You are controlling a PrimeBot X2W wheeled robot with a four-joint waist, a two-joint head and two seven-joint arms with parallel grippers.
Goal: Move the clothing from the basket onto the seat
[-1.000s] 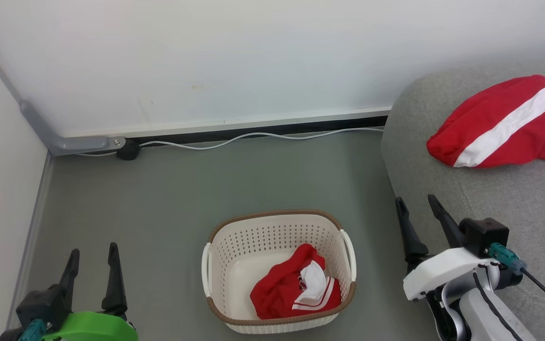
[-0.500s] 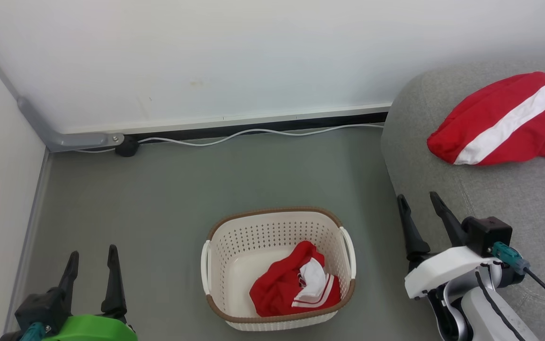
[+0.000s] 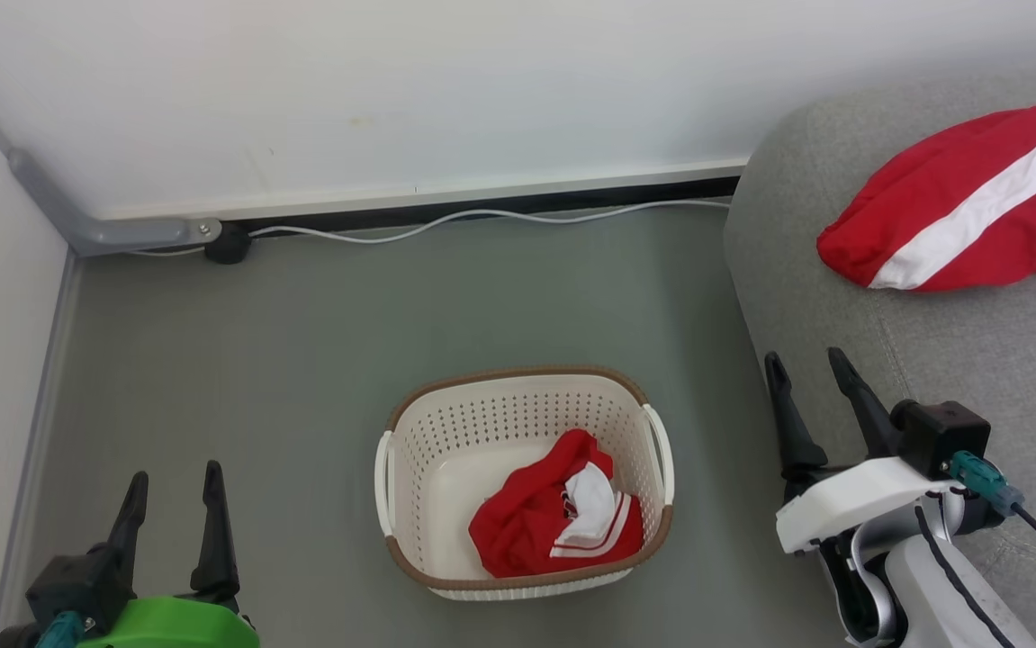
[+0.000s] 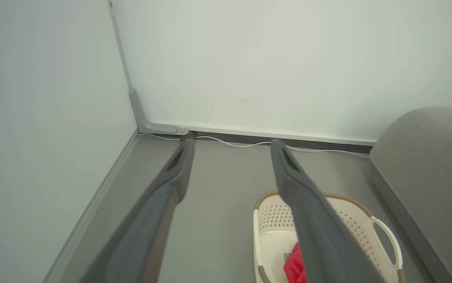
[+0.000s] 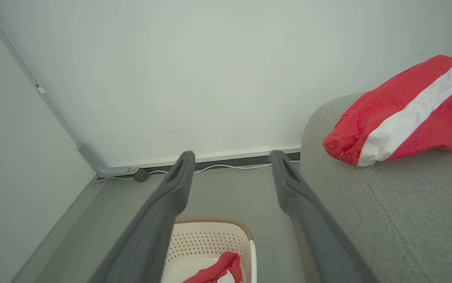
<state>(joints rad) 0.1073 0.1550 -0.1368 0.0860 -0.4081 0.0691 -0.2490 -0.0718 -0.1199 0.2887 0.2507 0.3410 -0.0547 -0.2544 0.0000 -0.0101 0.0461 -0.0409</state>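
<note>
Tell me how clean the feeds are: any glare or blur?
Head view: even soft light, no glare, clothing in the basket sharp. Left wrist view: left hand soft near the lens. Right wrist view: right hand likewise, seat weave crisp.

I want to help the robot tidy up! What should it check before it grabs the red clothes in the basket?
1. The clothing lies in the basket with nothing on top: ok.
2. The left gripper is open and empty: ok.
3. The right gripper is open and empty: ok.
4. The seat has bare room beside the red-and-white garment lying on it: ok.
5. A gripper is lined up over the clothing: not ok; both are off to the basket's sides.
6. The clothing is free of the basket's holes: cannot tell.
</note>
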